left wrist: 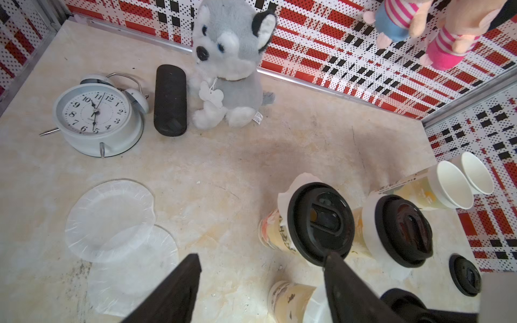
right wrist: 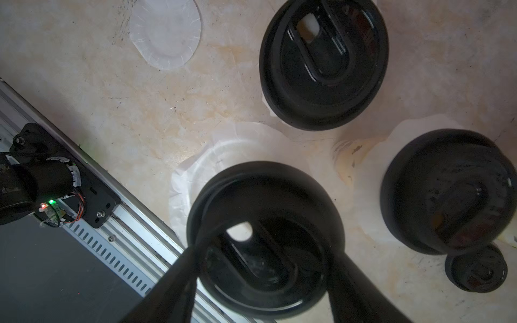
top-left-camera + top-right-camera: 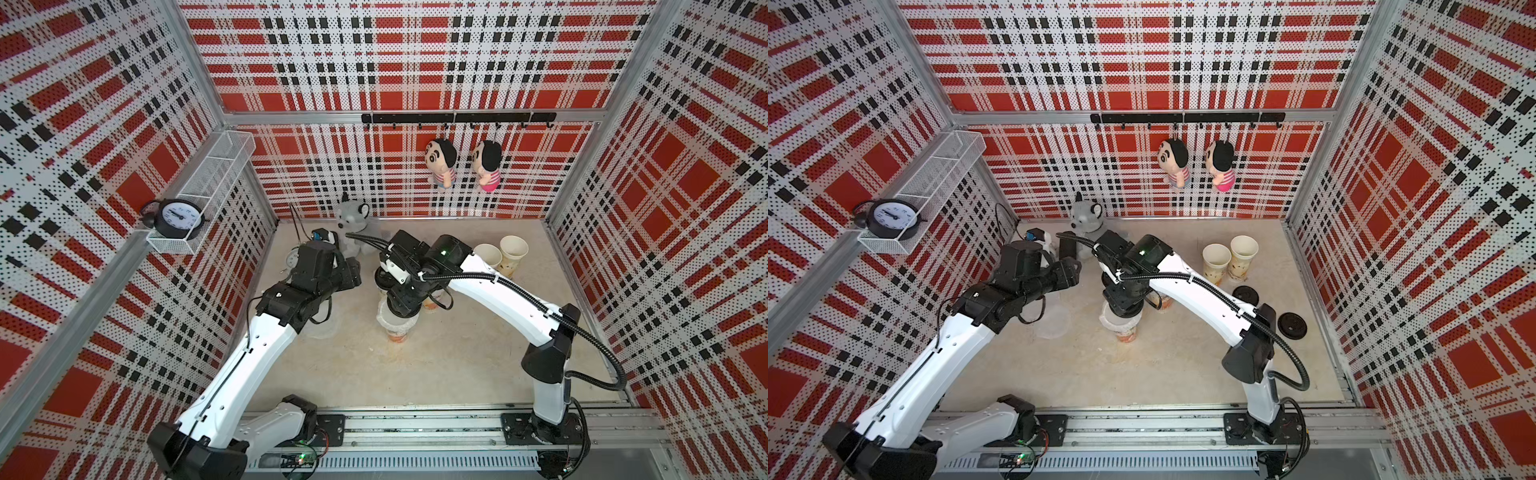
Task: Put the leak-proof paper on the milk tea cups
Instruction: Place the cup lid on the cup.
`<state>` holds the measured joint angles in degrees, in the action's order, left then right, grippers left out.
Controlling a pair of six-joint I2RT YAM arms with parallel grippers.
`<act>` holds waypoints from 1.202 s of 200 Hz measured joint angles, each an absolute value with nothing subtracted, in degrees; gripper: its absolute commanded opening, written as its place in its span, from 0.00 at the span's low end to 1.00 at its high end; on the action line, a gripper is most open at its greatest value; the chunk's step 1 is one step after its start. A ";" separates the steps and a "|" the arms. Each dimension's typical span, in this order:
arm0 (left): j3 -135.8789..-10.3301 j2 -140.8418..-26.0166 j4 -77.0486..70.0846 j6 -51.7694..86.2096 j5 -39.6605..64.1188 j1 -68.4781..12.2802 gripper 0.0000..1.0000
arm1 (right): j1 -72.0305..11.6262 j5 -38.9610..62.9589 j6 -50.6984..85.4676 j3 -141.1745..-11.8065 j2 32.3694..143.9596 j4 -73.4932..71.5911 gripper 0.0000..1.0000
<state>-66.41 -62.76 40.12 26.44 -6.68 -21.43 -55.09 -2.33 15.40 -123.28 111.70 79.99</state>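
Gripping a black lid by its rim, the right gripper holds it over a milk tea cup draped with leak-proof paper — the left gripper hangs wide open and empty near two loose sheets on the table

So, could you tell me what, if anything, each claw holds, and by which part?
The right claw grips a black lid by opposite rim edges; the left claw holds nothing.
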 measured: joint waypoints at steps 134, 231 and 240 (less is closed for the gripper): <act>-64.93 -62.50 40.75 25.23 -5.76 -19.31 0.73 | -56.27 -1.21 15.44 -124.99 115.31 80.51 0.67; -64.53 -62.19 40.75 25.23 -5.08 -19.07 0.73 | -56.53 -0.84 15.44 -124.99 115.72 80.53 0.67; -64.53 -62.17 40.75 25.21 -5.06 -19.05 0.73 | -56.55 -0.84 15.44 -124.97 115.79 80.53 0.67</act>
